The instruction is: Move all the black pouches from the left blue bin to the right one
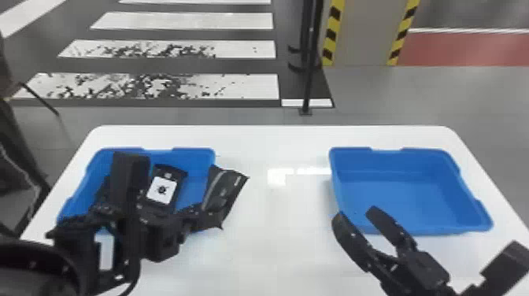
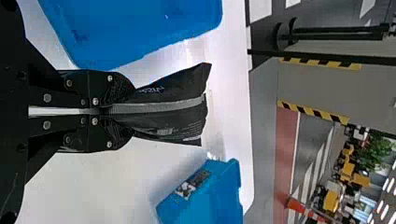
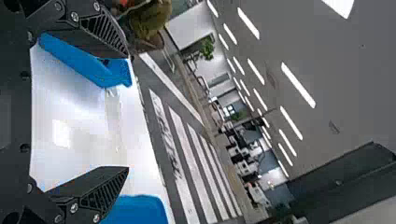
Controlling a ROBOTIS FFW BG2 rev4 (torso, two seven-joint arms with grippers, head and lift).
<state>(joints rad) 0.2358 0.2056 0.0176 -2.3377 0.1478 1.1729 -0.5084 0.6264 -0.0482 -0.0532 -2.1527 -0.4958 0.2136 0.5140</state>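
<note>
Head view: high, facing forward and down over the white table [image 1: 275, 236]. Left wrist view: close behind a black pouch [image 2: 177, 88]. Right wrist view: across the table. Head and right wrist views share the crosswalk [image 1: 236, 21].

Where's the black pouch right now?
Head view, left side: the black pouch is in the left gripper, overlapping the right edge of the left bin.

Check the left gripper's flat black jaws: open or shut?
Shut: in the left wrist view, the left gripper pinches a black, grey-striped pouch.
</note>
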